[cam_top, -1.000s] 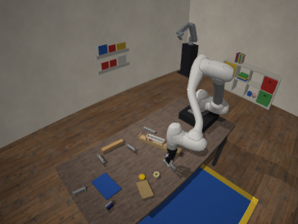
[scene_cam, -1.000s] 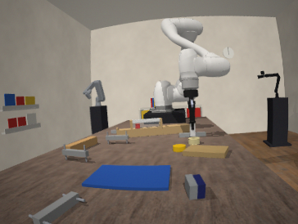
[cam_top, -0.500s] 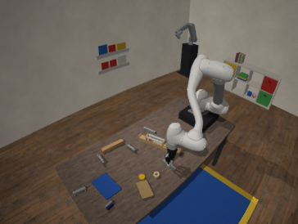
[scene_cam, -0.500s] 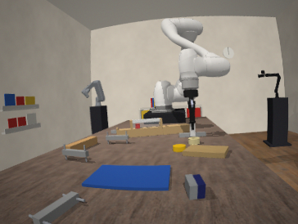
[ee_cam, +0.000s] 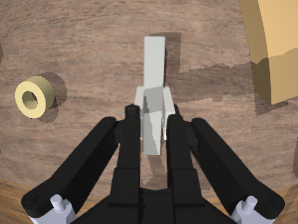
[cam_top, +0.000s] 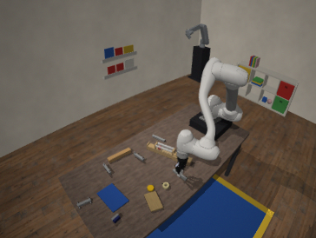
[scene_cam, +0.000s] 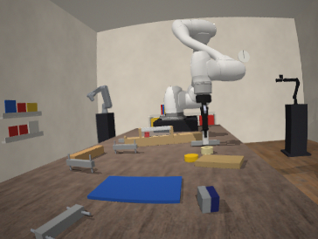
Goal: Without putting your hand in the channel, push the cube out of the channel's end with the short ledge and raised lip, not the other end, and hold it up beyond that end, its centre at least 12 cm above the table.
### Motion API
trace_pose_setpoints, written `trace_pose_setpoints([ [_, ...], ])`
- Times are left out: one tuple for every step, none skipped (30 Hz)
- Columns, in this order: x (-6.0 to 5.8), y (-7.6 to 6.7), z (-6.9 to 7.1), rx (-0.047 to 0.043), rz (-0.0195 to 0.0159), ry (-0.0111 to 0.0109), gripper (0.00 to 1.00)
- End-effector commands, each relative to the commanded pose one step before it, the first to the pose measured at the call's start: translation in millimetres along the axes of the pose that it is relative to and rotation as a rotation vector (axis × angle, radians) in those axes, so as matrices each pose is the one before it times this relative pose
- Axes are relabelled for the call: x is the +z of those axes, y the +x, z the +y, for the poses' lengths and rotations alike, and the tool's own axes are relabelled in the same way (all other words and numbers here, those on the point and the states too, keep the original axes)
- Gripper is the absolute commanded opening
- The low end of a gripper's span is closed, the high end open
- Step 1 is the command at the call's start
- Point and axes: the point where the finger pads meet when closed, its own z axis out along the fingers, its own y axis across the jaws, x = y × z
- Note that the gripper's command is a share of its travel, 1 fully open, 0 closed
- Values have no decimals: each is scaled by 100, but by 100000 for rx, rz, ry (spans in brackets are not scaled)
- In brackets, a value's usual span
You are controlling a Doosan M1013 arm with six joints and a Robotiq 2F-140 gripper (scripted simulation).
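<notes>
Black two-finger gripper (ee_cam: pixel 154 137) clamps our pale grey T-shaped pusher tool (ee_cam: pixel 154 70) against the dark wooden table (ee_cam: pixel 87 23), our reach instead of a hand; small red cube (scene_cam: pixel 147 134) waits inside the long tan wooden channel (scene_cam: pixel 175 139) nearby.

My arm (cam_top: pixel 207 109) bends down from its black base (cam_top: pixel 223 127) to the table (cam_top: pixel 130 180). My pincer (cam_top: pixel 181 170) is clamped on a small grey tool (cam_top: pixel 184 176) near the table's front edge. The wooden channel (cam_top: pixel 161 148) lies just behind it. A yellow disc (cam_top: pixel 150 188), pale ring (cam_top: pixel 166 185) and blue mat (cam_top: pixel 113 196) lie further left.
</notes>
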Motion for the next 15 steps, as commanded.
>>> trace_pose_setpoints([
  [-1736,-9,-5,0,-26,6,0],
  [-953,0,0,0,0,0,0],
  [-1077,0,0,0,0,0,0],
  [-1156,0,0,0,0,0,0],
  [-1182,0,0,0,0,0,0],
  [-1151,0,0,0,0,0,0],
  [-1061,0,0,0,0,0,0],
  [-918,0,0,0,0,0,0],
  [-730,0,0,0,0,0,0],
  [-518,0,0,0,0,0,0],
  [-306,0,0,0,0,0,0],
  [0,0,0,0,0,0,0],
  [0,0,0,0,0,0,0],
  [-127,0,0,0,0,0,0],
  [-20,0,0,0,0,0,0],
])
